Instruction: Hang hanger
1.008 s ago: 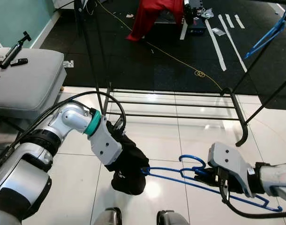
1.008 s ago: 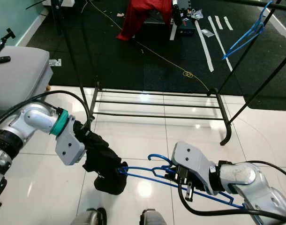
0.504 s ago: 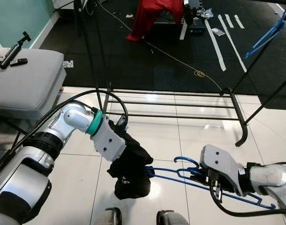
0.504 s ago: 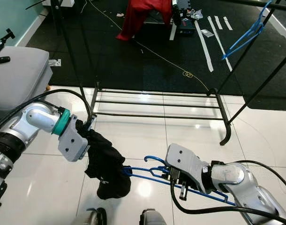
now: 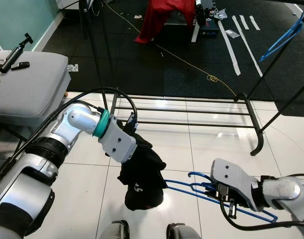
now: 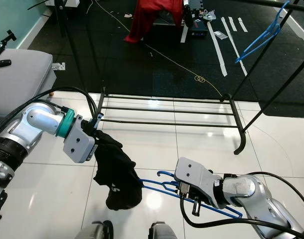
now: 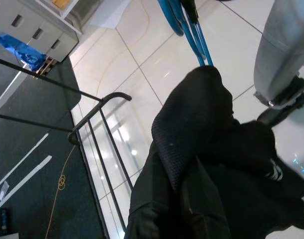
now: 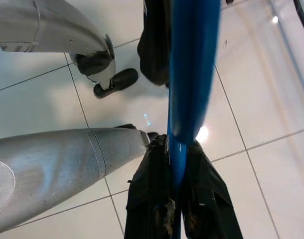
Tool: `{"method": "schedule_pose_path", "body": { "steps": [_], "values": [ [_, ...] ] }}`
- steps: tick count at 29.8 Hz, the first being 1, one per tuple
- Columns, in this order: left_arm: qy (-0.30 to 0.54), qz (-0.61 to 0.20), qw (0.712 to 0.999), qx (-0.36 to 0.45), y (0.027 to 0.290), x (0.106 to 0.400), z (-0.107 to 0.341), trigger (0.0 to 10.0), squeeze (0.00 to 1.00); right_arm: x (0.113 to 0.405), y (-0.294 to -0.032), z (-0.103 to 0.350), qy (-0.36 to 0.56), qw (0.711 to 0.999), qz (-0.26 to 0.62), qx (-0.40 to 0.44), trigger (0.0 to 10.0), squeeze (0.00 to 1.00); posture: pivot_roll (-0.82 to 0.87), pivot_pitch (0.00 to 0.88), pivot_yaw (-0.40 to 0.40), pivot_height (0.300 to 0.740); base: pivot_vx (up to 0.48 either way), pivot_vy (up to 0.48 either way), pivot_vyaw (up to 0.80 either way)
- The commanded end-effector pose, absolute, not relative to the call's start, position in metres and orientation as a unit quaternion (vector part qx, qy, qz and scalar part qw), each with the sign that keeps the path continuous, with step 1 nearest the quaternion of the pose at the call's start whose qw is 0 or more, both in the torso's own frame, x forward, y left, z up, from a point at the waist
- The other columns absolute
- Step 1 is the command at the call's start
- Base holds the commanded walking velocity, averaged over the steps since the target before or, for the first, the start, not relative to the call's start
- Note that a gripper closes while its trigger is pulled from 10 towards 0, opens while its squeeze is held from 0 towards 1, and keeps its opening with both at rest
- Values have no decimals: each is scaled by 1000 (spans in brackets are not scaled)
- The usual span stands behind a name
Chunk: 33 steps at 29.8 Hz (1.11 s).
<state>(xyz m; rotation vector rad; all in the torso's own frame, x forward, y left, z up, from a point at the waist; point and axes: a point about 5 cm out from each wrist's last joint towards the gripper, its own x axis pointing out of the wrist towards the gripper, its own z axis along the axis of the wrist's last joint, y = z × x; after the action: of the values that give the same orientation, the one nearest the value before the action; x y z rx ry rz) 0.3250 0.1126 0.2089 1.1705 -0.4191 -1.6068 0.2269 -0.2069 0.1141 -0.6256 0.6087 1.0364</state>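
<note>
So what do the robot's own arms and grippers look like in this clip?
Both arms are silver with black joint bands and looping black cables. The left arm has a teal wrist ring before a pale grey gripper housing. The right gripper has the same grey housing.

The blue hanger (image 5: 202, 191) is held roughly upright, low above the white tiled floor (image 5: 217, 144), hook curling upward near its middle. One end is buried in a crumpled black garment (image 5: 142, 174) that hangs bunched at its left end; the garment seems only partly threaded on.
</note>
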Motion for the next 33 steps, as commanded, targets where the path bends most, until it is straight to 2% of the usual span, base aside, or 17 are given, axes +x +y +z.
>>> {"method": "schedule_pose_path", "body": {
  "steps": [1,2,4,5,6,8,11,13,17,21,25,27,33],
  "values": [
    [-178,-672,529,486,114,324,211,10000,0,225,-210,108,297,781,469,-284,10000,0,-80,101,46,740,0,0,0],
    [-178,-673,530,484,113,323,211,10000,0,227,-211,107,297,787,461,-281,10000,0,-80,101,46,740,0,0,0],
    [-174,-676,526,486,115,319,208,10000,0,238,-211,109,284,832,416,-235,10000,0,-79,106,48,740,0,0,0],
    [-174,-676,526,486,115,319,208,10000,0,238,-211,109,284,832,416,-235,10000,0,-79,106,48,740,0,0,0],
    [-175,-677,520,490,116,316,206,10000,0,242,-211,110,279,851,398,-199,10000,0,-79,108,46,740,0,0,0],
    [-179,-678,514,494,117,312,204,10000,0,246,-213,108,280,871,376,-147,10000,0,-79,111,44,740,0,0,0],
    [-184,-678,510,496,116,309,202,10000,0,247,-214,106,284,881,360,-113,10000,0,-79,111,44,740,0,0,0],
    [-191,-680,505,497,114,305,201,10000,0,250,-213,106,273,895,348,-56,10000,0,-79,113,45,740,0,0,0],
    [-192,-680,505,496,113,303,202,10000,0,250,-210,107,265,897,351,-34,10000,0,-79,113,45,740,0,0,0],
    [-227,-670,499,501,105,299,201,10000,0,243,-187,113,244,880,402,64,10000,0,-80,118,48,740,0,0,0],
    [-249,-662,494,505,100,297,201,10000,0,239,-180,113,242,869,419,102,10000,0,-80,118,48,740,0,0,0],
    [-277,-657,489,503,92,289,198,10000,0,235,-170,116,241,854,430,166,10000,0,-82,118,49,740,0,0,0],
    [-294,-651,494,496,86,283,192,10000,0,234,-164,118,239,845,422,225,10000,0,-88,118,46,740,0,0,0]
  ]
}}
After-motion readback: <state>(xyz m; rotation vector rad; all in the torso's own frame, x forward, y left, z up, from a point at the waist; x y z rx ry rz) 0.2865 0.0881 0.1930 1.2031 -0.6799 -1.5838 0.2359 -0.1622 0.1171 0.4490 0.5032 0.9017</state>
